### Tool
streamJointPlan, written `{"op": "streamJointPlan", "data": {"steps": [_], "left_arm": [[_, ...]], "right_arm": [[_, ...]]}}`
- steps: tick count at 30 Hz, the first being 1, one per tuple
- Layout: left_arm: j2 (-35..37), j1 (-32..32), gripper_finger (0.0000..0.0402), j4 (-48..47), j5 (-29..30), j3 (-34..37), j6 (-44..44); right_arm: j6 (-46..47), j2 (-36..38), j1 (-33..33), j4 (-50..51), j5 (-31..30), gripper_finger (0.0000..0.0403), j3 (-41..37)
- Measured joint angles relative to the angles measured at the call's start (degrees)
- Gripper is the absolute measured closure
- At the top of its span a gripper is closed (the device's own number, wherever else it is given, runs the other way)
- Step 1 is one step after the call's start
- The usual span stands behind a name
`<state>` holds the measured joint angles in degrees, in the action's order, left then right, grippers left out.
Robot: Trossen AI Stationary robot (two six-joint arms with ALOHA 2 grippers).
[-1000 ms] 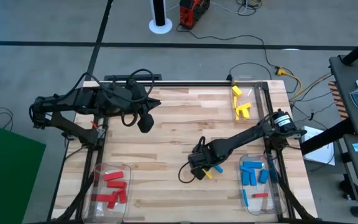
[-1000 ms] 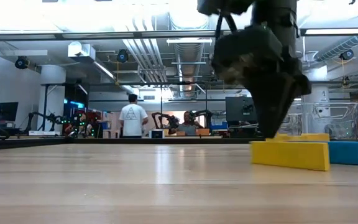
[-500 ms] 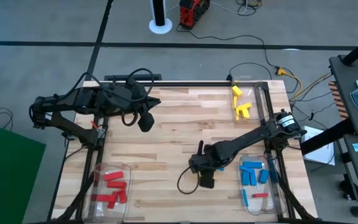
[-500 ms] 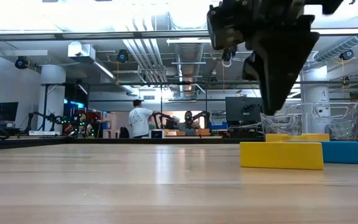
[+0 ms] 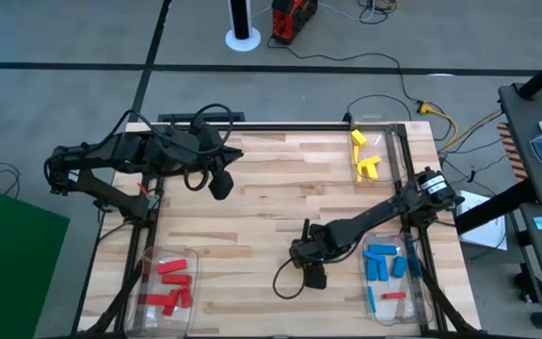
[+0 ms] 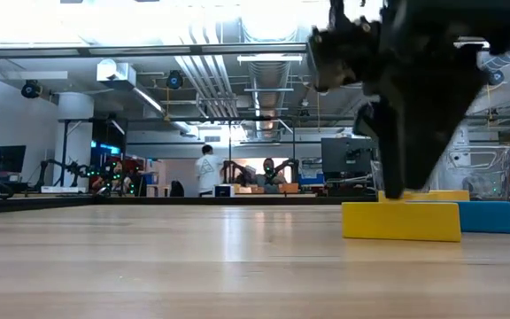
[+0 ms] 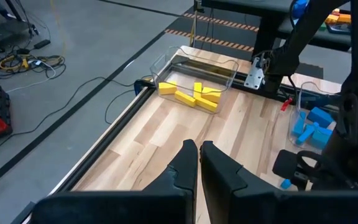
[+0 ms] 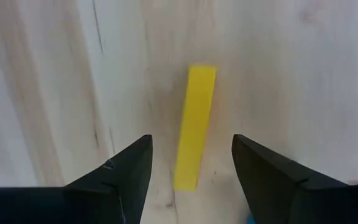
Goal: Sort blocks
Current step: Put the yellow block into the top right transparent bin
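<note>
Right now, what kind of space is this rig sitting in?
Probably a robotics lab: exposed ceiling ducts, other robot arms on benches behind, people in the background, cables on the concrete floor.

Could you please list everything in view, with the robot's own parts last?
Yellow block: one, loose on the table, between the right pincer's open fingers.
Blue block: one, loose, just behind the yellow block.
Yellow bin: clear, far right corner, several yellow blocks.
Blue bin: clear, near right corner, blue blocks plus one red.
Red bin: clear, near left corner, red blocks.
Table: one, pale wood.
Left pincer: shut, waiting over the table's far left.
Right pincer: open, low over the yellow block.
</note>
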<state>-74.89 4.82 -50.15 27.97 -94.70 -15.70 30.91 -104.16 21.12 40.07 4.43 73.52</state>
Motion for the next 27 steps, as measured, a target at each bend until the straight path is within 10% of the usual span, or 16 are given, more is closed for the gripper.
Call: {"op": "streamJointPlan", "data": {"steps": [10, 16, 27], "left_arm": [[-0.02, 0.00, 0.0402, 0.63, 0.09, 0.00, 0.00], [-0.02, 0.00, 0.0402, 1.40, 0.15, 0.00, -0.02], [-0.02, 0.00, 0.0402, 1.73, 0.15, 0.00, -0.67]], "right_arm": [[0.65, 0.00, 0.00, -10.57, -0.20, 0.0220, -7.85], [0.15, 0.20, -0.04, -13.65, -0.49, 0.0303, -9.97], [-3.39, 7.21, -2.39, 1.74, 0.40, 0.0353, 0.66]]}}
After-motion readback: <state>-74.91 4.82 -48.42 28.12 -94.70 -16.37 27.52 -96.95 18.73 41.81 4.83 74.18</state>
